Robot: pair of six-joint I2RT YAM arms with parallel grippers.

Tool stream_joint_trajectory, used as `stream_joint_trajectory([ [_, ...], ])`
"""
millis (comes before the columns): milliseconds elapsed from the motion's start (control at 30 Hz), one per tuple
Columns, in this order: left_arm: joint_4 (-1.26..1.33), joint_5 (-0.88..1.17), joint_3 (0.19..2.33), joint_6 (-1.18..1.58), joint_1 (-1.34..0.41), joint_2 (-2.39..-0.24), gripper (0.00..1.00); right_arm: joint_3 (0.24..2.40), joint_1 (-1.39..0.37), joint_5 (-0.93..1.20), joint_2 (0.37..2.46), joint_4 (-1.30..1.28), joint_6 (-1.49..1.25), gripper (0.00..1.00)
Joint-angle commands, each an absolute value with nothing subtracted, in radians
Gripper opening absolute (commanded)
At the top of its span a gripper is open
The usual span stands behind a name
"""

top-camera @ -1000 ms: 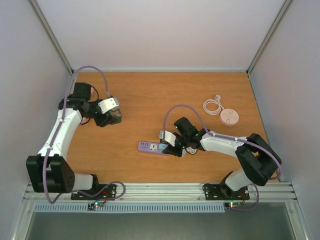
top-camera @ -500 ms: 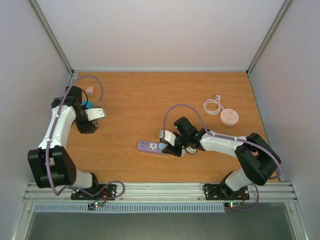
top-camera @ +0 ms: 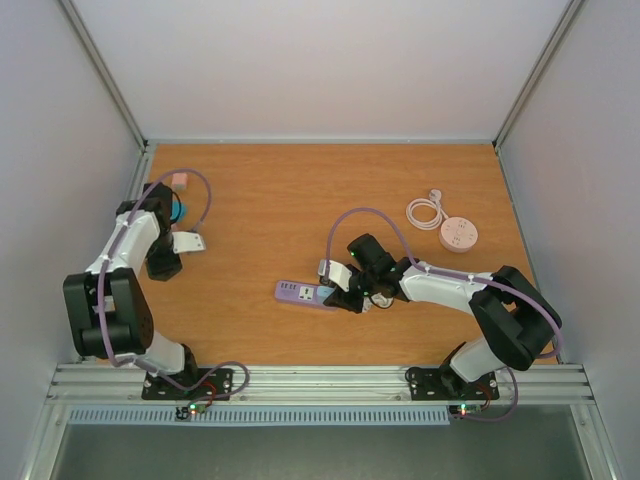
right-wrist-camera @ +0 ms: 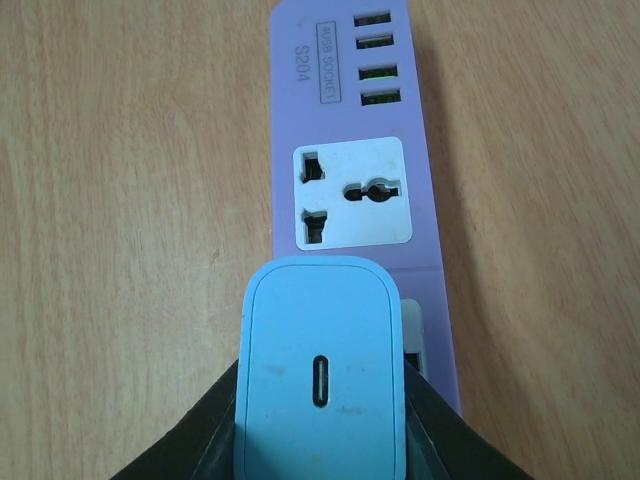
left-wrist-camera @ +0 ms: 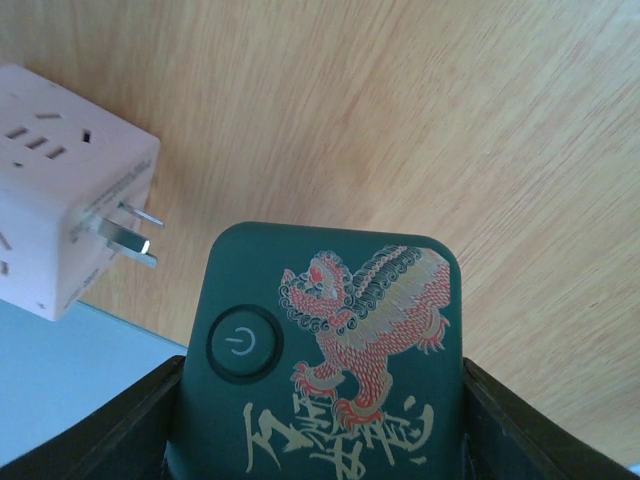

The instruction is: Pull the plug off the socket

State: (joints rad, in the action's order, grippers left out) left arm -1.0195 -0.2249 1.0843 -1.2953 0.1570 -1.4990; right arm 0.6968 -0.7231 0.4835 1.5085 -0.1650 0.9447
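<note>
1. Right gripper (right-wrist-camera: 322, 405): jaws closed to the width of the light-blue plug (right-wrist-camera: 320, 340), one finger flat against each side face. The grip looks square, not tilted.
2. The plug sits over the near outlet of the purple socket strip (right-wrist-camera: 352, 150), which lies flat near the middle of the table (right-wrist-camera: 120, 200). Its body hides the pins, so the wrist view cannot show whether they are seated or partly out.
3. Left gripper (left-wrist-camera: 325, 420): still moving at the far left of the table, closed around a dark green device (left-wrist-camera: 330, 330) with a dragon print. A pink cube adapter (left-wrist-camera: 50, 200) lies just beside it. Neither touches the strip.
4. Handling estimate: the plug is a small, rigid, light shell of smooth plastic, so the pads may slip. Resistance should come only from pin friction.
5. Best hold: the two broad side faces, low on the body, pulling straight along the pins without rocking.
6. Risk: nothing pins the strip down. It is light and may lift or slide along with the plug.
</note>
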Motion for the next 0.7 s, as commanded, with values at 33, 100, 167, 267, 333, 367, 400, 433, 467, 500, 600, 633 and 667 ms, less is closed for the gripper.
stream_joint_trajectory([
  [33,-0.951,-0.336,1.08,-1.3,0.154,-1.557,0.38,0.69,-0.724,0.416,1.552,-0.197,0.922,0.05],
  [100,-0.933,-0.356,1.078,-1.291,0.148,-1.577,0.39,0.69,-0.725,0.417,1.554,-0.198,0.919,0.05],
  [167,-0.923,-0.373,1.076,-1.276,0.142,-1.597,0.39,0.692,-0.725,0.419,1.553,-0.198,0.916,0.05],
  [267,-0.915,-0.389,1.076,-1.253,0.133,-1.635,0.4,0.693,-0.725,0.42,1.552,-0.199,0.916,0.05],
  [333,-0.908,-0.4,1.076,-1.246,0.128,-1.651,0.4,0.696,-0.724,0.416,1.554,-0.199,0.916,0.05],
  [367,-0.905,-0.405,1.075,-1.242,0.125,-1.657,0.41,0.696,-0.724,0.414,1.554,-0.199,0.917,0.05],
  [400,-0.906,-0.409,1.075,-1.241,0.12,-1.663,0.41,0.696,-0.724,0.413,1.554,-0.199,0.917,0.05],
  [433,-0.908,-0.411,1.072,-1.24,0.117,-1.669,0.42,0.697,-0.724,0.413,1.553,-0.199,0.917,0.05],
  [467,-0.908,-0.414,1.067,-1.237,0.115,-1.676,0.44,0.697,-0.725,0.413,1.554,-0.199,0.917,0.05],
  [500,-0.909,-0.416,1.063,-1.234,0.114,-1.681,0.46,0.697,-0.724,0.412,1.554,-0.199,0.917,0.05],
  [600,-0.92,-0.394,1.064,-1.22,0.113,-1.693,0.55,0.698,-0.724,0.41,1.553,-0.199,0.916,0.05],
  [633,-0.934,-0.377,1.074,-1.213,0.112,-1.697,0.59,0.697,-0.724,0.411,1.552,-0.198,0.916,0.06],
  [667,-0.946,-0.361,1.09,-1.202,0.112,-1.701,0.62,0.699,-0.724,0.41,1.552,-0.198,0.916,0.06],
])
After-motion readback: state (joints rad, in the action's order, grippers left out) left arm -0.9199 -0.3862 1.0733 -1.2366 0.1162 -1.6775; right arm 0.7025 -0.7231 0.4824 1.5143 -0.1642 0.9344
